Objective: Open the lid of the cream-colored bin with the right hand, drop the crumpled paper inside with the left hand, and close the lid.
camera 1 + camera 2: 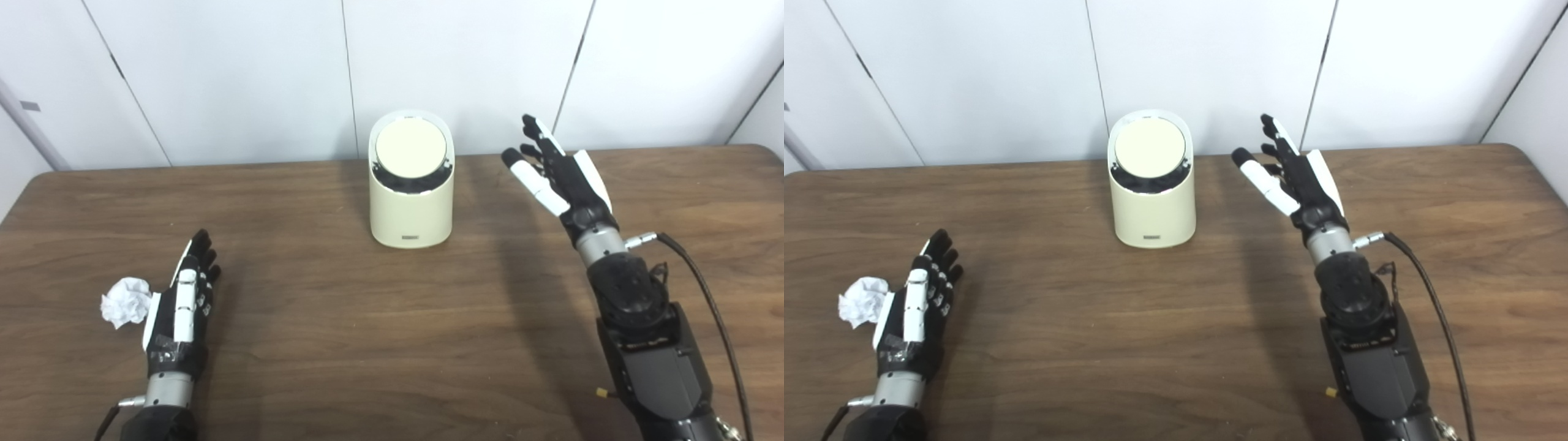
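Cream-colored cylindrical bin at table's back centre, round lid closed. Right hand spread, raised beside it. Left hand spread, empty, raised beside white crumpled paper front-left.

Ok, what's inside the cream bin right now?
Can't tell. The round lid covers the top of the cream bin; only a dark gap shows under its front edge. The crumpled paper lies on the table.

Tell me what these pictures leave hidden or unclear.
- Bin inside: hidden by its lid in both views.
- Bin's front label: too small to read.
- Crumpled paper: its right edge is behind the left hand.
- Both arms: cut off by the bottom edge.
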### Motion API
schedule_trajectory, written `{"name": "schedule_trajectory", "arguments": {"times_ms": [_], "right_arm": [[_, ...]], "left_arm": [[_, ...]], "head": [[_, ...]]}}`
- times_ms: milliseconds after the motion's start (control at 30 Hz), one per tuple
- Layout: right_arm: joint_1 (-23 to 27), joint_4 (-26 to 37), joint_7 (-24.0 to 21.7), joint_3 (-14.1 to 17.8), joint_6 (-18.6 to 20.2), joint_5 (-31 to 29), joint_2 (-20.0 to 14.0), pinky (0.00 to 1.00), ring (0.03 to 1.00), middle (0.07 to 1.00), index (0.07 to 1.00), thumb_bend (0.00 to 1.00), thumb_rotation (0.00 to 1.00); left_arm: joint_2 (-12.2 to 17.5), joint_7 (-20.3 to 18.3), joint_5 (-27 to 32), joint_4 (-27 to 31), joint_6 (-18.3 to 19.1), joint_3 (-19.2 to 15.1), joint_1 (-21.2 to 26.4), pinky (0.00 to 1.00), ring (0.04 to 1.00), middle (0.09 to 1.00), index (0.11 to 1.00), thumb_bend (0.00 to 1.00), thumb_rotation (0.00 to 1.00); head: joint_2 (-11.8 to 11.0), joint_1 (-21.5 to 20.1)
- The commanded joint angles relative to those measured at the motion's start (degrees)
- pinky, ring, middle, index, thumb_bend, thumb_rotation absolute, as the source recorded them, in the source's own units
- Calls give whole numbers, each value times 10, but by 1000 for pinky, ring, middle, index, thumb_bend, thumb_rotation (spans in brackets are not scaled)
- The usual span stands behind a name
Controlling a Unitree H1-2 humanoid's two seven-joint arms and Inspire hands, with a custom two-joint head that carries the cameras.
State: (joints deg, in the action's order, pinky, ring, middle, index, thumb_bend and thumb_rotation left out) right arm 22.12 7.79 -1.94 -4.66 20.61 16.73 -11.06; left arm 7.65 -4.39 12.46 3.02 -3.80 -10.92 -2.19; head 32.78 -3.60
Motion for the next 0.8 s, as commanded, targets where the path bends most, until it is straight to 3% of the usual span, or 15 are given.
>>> {"name": "schedule_trajectory", "arguments": {"times_ms": [0, 400, 767], "right_arm": [[33, 13, -2, -1, 2, 10, -3, 827, 900, 948, 962, 703, 822], [76, -1, -20, -20, 23, 23, -3, 839, 917, 964, 973, 733, 692], [108, -29, -32, -38, 16, 41, -13, 826, 924, 961, 978, 740, 675]], "left_arm": [[-9, 0, -4, -12, -23, 5, -10, 1000, 1000, 996, 981, 398, 936], [-11, 1, -11, -16, -28, 8, -11, 1000, 1000, 995, 985, 388, 946], [-14, -1, -11, -16, -33, 12, -12, 1000, 1000, 1000, 993, 372, 950]], "head": [[-1, 0], [-9, 0], [-11, 2]]}}
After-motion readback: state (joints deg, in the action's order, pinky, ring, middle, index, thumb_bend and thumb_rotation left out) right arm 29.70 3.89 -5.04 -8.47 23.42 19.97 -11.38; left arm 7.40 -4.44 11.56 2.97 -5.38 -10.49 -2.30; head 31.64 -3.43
